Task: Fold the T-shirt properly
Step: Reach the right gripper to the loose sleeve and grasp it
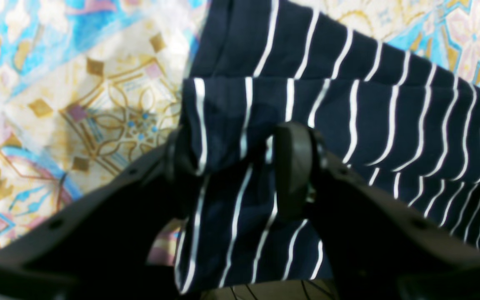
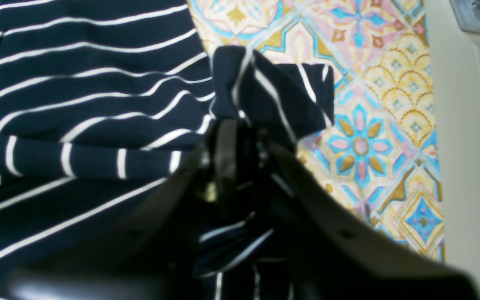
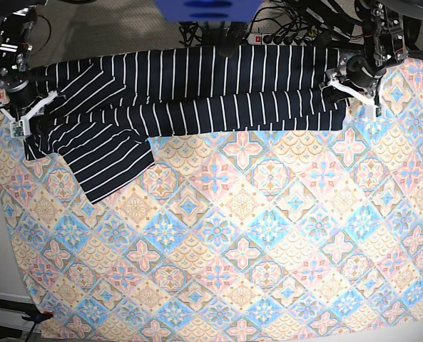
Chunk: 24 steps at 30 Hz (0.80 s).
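The dark navy T-shirt (image 3: pixel 197 92) with thin white stripes is stretched sideways along the far edge of the table, folded lengthwise into a band. One sleeve part (image 3: pixel 104 164) lies spread at the lower left. My left gripper (image 3: pixel 354 85) is at the shirt's right end; in the left wrist view the gripper (image 1: pixel 236 162) is partly open over the T-shirt (image 1: pixel 390 116). My right gripper (image 3: pixel 24 114) holds the left end; in the right wrist view the gripper (image 2: pixel 244 141) is shut on a pinched tuft of the T-shirt (image 2: pixel 77 104).
A pastel cloth (image 3: pixel 254 235) with diamond floral tiles covers the table under the shirt. Its edge and a bare white strip (image 2: pixel 465 146) show on the right of the right wrist view. Cables and a power strip (image 3: pixel 282 35) lie behind the table.
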Available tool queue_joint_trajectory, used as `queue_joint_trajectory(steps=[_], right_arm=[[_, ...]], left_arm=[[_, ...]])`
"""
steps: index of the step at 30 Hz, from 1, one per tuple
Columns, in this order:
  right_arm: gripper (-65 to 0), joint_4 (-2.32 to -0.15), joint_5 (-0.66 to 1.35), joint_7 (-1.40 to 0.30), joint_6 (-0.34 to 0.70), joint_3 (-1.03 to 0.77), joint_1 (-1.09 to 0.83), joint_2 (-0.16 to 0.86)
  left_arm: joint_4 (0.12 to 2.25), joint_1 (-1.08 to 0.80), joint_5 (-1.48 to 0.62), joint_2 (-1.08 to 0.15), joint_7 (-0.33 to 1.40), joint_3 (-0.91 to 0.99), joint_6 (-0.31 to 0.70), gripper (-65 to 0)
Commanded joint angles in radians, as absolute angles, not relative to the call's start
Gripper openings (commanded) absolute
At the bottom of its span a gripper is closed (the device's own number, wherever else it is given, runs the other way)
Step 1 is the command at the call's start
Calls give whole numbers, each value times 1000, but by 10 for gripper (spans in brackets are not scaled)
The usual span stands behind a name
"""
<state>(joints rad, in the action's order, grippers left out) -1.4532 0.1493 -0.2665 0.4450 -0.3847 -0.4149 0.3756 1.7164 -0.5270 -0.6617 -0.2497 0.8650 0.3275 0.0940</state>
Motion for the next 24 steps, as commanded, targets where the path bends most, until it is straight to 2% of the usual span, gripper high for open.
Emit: queue_joint_trajectory(steps=[1, 6, 9, 20, 24], right_arm=[[-533, -1471, 157, -242, 432, -421, -410, 383], [-385, -1472, 154, -245, 432, -532, -357, 295], [-338, -1472, 154, -242, 432, -539, -348, 280], [-326, -1458, 151, -245, 432, -344, -130, 282], [-325, -1376, 151, -246, 432, -305, -31, 285]], left_arm=[[1732, -527, -671, -260, 857, 334, 97, -355], [1733, -524, -676, -255, 857, 334, 97, -354], [1733, -524, -676, -255, 857, 334, 97, -349], [1735, -519, -676, -252, 855, 329, 97, -348], [1735, -521, -677, -252, 854, 332, 97, -348]])
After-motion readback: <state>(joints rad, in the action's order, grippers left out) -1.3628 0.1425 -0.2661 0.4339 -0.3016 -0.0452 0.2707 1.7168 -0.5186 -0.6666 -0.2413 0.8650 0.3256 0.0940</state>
